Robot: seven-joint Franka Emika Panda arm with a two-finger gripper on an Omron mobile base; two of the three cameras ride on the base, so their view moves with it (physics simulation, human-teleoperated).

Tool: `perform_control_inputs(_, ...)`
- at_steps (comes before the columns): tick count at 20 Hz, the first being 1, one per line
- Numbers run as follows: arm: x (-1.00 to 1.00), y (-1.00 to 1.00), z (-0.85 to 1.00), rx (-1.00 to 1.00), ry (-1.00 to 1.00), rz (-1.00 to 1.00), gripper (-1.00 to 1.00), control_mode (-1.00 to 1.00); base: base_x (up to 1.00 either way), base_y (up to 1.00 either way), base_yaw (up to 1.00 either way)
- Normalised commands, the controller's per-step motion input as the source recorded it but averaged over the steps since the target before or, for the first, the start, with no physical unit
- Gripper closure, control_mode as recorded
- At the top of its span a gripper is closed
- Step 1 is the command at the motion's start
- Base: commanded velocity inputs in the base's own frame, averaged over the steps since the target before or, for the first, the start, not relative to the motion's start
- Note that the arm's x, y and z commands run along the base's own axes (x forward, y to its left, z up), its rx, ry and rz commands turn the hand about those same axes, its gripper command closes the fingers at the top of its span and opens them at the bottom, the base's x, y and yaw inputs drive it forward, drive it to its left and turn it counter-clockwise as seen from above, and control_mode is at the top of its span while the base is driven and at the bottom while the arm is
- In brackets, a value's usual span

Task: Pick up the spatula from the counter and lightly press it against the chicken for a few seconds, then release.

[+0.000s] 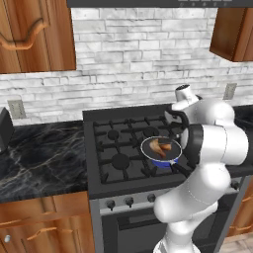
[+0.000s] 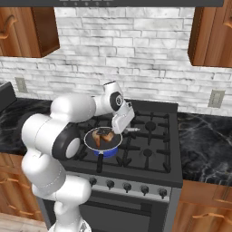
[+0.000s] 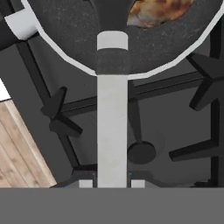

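A pan [image 1: 143, 149] holding the chicken [image 1: 160, 146] sits on a front burner of the stove [image 1: 123, 184] in the left base view, where the robot's arm [image 1: 217, 143] covers the pan's right edge. In the right base view the arm tilts down just beside the pan's far rim, and any contact with the meat is too small to make out. In the hand view the pincer [image 3: 112, 183] is clamped on the spatula [image 3: 112, 131], whose dark blade reaches into the pan beside the chicken and is cut off at the top; pickup appears done, and the next move calls for a light press, a brief hold, then release.
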Motion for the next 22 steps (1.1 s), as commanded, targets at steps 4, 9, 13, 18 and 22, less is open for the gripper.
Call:
perform_control_inputs(4, 0.19, 0.00, -0.17, 0.00, 0.00, 0.03, 1.00, -1.00, 0.00, 0.00, 0.00)
perform_control_inputs(9, 0.16, 0.00, -0.15, 0.00, 0.00, 0.03, 1.00, -1.00, 0.00, 0.00, 0.00)
perform_control_inputs(13, 0.01, -0.03, -0.10, -0.01, 0.00, 0.03, 1.00, -1.00, 0.00, 0.00, 0.00)
perform_control_inputs(18, -0.03, -0.02, -0.09, -0.06, 0.00, 0.01, 1.00, -1.00, 0.00, 0.00, 0.00)
perform_control_inputs(22, -0.01, 0.00, -0.13, -0.07, 0.00, 0.00, 1.00, -1.00, 0.00, 0.00, 0.00)
